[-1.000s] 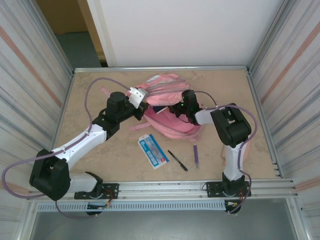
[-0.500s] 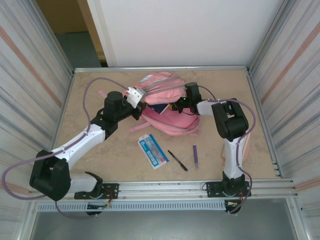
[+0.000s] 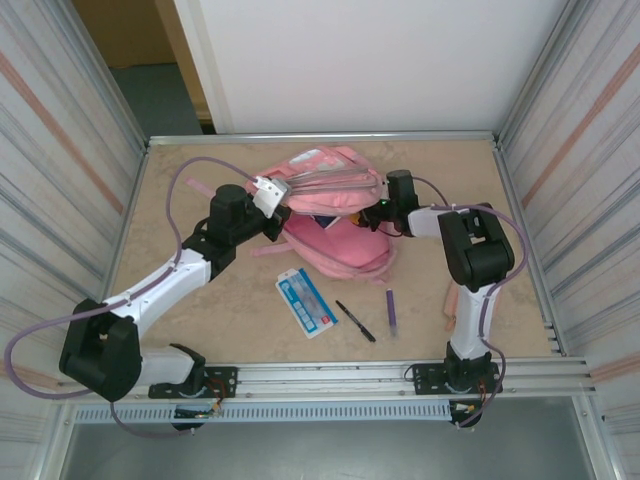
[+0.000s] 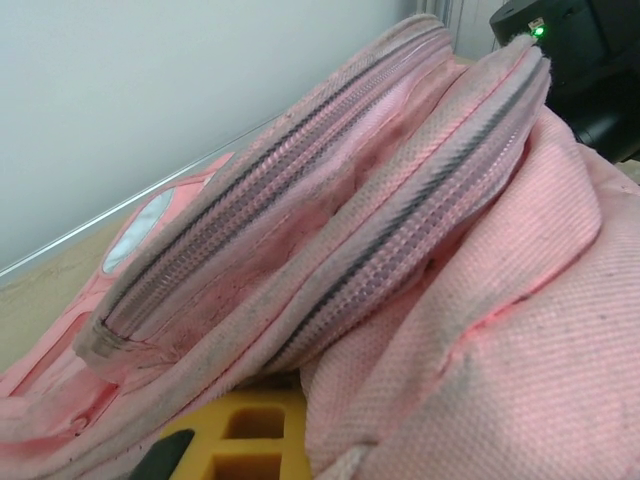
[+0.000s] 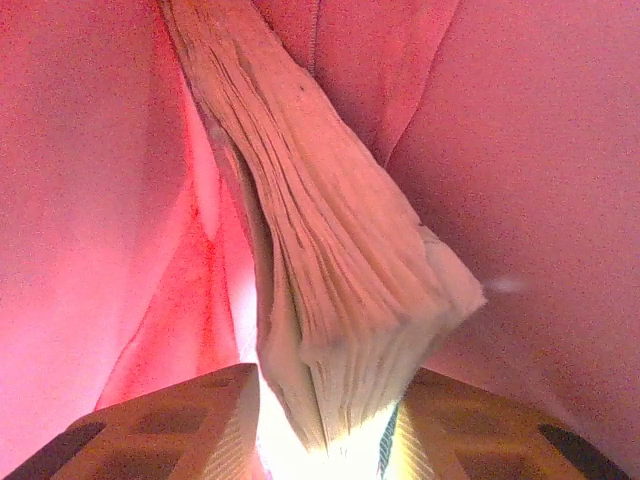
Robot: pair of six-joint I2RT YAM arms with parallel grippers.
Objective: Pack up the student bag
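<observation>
Bag point(image 3: 330, 215) near the counter's point(image 3: 240, 310) far edge, midway along. Left claw point(image 3: 287, 197), shut on the bag's flap, lifts the mouth open. Right claw point(image 3: 374, 212) reaches inside, a book point(image 5: 330, 250) between its fingers; it is opening, not gripping.

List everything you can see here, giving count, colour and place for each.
Backpack: one, pink, mid-table, top held open.
Book: one, pale page edges, inside the backpack.
Flat packet: one, blue and white, before the backpack.
Black pen: one, near the front edge.
Purple pen: one, right of the black pen.
Small item: one, pinkish, by the right arm's base.
Table: one, beige.
Left gripper: shut on the backpack's flap.
Right gripper: open, fingers either side of the book.
</observation>
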